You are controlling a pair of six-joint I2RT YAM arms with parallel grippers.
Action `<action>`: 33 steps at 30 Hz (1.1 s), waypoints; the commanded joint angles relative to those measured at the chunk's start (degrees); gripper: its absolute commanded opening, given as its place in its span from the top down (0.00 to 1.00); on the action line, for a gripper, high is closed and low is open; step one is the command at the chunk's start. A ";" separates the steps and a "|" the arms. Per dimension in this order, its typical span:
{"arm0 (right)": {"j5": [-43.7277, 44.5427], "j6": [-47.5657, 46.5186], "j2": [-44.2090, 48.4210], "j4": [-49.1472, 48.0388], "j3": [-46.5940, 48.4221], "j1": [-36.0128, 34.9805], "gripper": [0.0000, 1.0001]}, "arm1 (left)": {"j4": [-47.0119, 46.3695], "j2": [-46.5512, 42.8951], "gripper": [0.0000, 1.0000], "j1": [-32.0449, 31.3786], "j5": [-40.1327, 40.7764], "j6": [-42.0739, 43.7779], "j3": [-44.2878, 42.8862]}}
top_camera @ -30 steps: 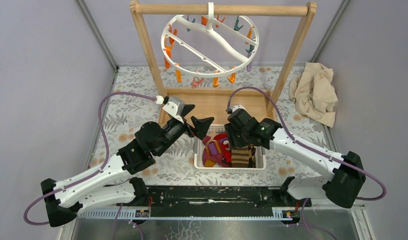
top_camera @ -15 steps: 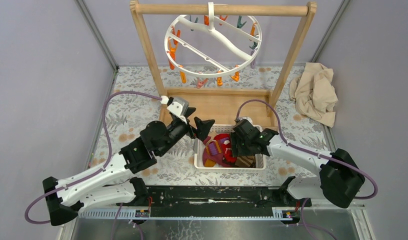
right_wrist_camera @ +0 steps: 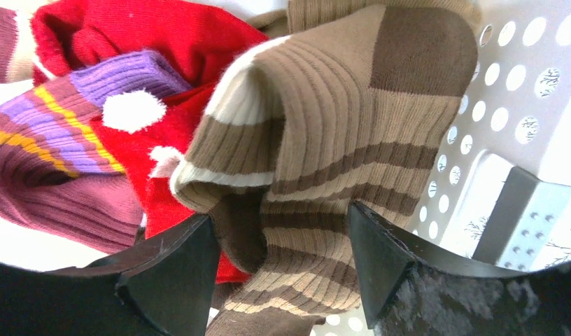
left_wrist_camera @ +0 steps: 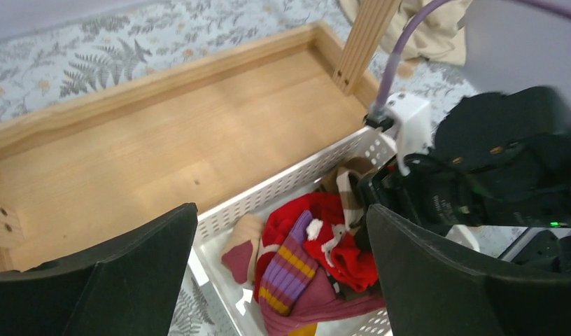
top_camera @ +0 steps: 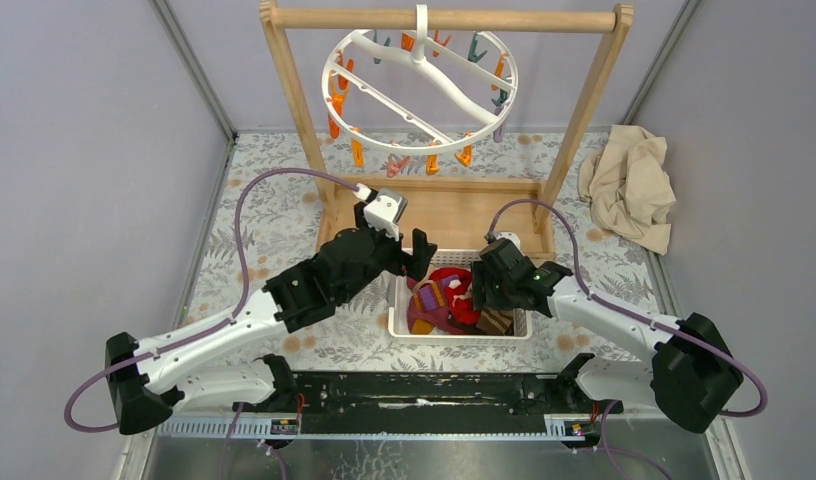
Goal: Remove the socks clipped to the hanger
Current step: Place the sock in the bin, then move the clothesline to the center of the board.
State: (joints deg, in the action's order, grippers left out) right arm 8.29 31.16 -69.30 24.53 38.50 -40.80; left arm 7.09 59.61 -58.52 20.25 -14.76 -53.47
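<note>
Right gripper (right_wrist_camera: 279,217) had dropped from above the white perforated plastic basket (top_camera: 424,334) down into it over the last second. Its jaws stood spread, and the brown-striped ribbed sock (right_wrist_camera: 339,140) lay loose between them on the pile, so that sock looked released, not pinched. Left gripper (left_wrist_camera: 281,213) had swung in toward the basket's far-left rim, jaws wide apart, holding nothing. The mixed small fabric socks (top_camera: 446,298), red, purple-orange striped and tan, sat heaped in the basket on the fern-print tabletop (top_camera: 264,220). The white round plastic hanger (top_camera: 421,56) hung from the wooden rack frame (top_camera: 444,18), tilted, having rocked slightly. Its orange and teal clips showed no sock in the top view. Judgement: the last sock was delivered and the task was essentially done, with only arm retraction left.
</note>
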 commanded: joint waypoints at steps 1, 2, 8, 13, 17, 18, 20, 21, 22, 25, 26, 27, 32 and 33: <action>1.92 -1.73 4.54 -0.30 2.50 0.45 0.29 | 5.06 1.69 0.02 -0.45 2.86 -3.48 -1.37; 2.44 -2.13 5.43 -0.62 2.85 0.44 0.29 | 5.52 1.95 0.02 -0.45 3.51 -4.20 -0.95; 1.62 -4.85 5.00 0.75 8.36 0.45 0.23 | 6.22 2.08 0.02 -0.37 7.57 -7.73 2.45; 1.60 -5.69 -0.01 0.28 9.72 0.45 0.24 | 8.34 4.00 0.01 3.67 6.79 -9.94 3.91; 2.95 -4.91 -2.65 -1.80 9.91 0.44 0.26 | 8.14 3.43 0.03 11.12 0.45 -11.31 6.56; 3.34 -4.82 -2.90 -2.01 10.28 0.44 0.26 | 8.68 3.41 0.05 12.36 -0.18 -11.34 6.77; 5.85 -4.94 -2.51 -0.36 11.37 0.45 0.26 | 9.92 3.55 0.08 13.83 -0.31 -11.21 6.78; 7.88 -4.87 -1.75 0.65 11.75 0.44 0.24 | 10.60 3.53 0.09 14.31 -0.26 -11.24 6.80; 9.35 -4.99 -0.47 1.45 12.03 0.54 0.23 | 11.20 3.51 0.10 14.81 -0.15 -11.36 6.85; 10.54 -5.57 3.25 3.07 12.59 2.00 0.20 | 12.20 2.98 0.11 16.77 -0.49 -12.20 8.10; 9.83 -5.46 3.93 3.85 12.90 3.66 0.19 | 12.18 3.01 0.11 17.81 -1.12 -12.62 8.53; 8.60 -5.43 4.64 4.49 12.95 5.56 0.19 | 12.15 3.28 0.11 18.17 -1.85 -13.03 8.78; 1.44 -5.64 7.63 3.30 9.55 17.45 0.19 | 11.96 6.47 0.06 21.45 -4.35 -15.11 9.72; 0.05 -5.63 7.80 2.80 8.70 19.94 0.19 | 11.52 6.94 0.05 21.89 -4.50 -15.30 10.07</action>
State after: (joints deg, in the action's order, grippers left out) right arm 12.64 26.13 -63.00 27.75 48.84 -28.25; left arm 18.48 64.62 -38.48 18.13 -27.81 -44.93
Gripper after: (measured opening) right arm 0.809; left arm 0.935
